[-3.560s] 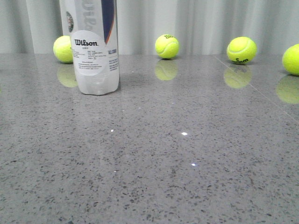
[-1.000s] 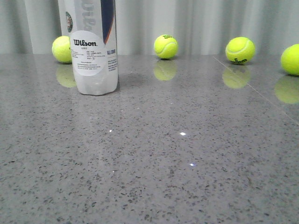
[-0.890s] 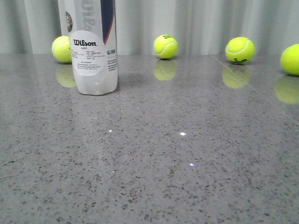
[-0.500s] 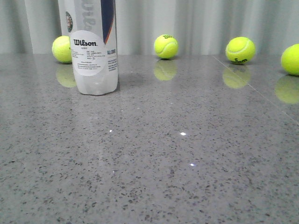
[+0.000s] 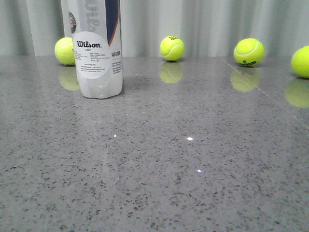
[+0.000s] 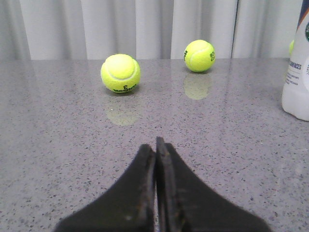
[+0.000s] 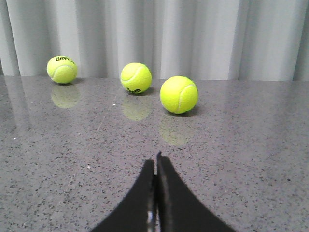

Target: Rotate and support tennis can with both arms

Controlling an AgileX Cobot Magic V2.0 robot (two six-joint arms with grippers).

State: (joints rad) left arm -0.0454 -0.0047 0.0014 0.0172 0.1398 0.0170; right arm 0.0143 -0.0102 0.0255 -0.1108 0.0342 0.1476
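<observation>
Tennis can [image 5: 96, 53] stands upright on table [image 5: 193, 169], far left beside a ball [image 5: 64, 50], free of both arms; left gripper [image 6: 156, 145] and right gripper [image 7: 155, 162] pressed closed, empty, low over the tabletop

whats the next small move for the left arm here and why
Probably open the left gripper and swing it toward the clear plastic Wilson tennis can. Its fingers are pressed shut, empty, low over the grey speckled table, while the can stands upright, apart from it.
</observation>
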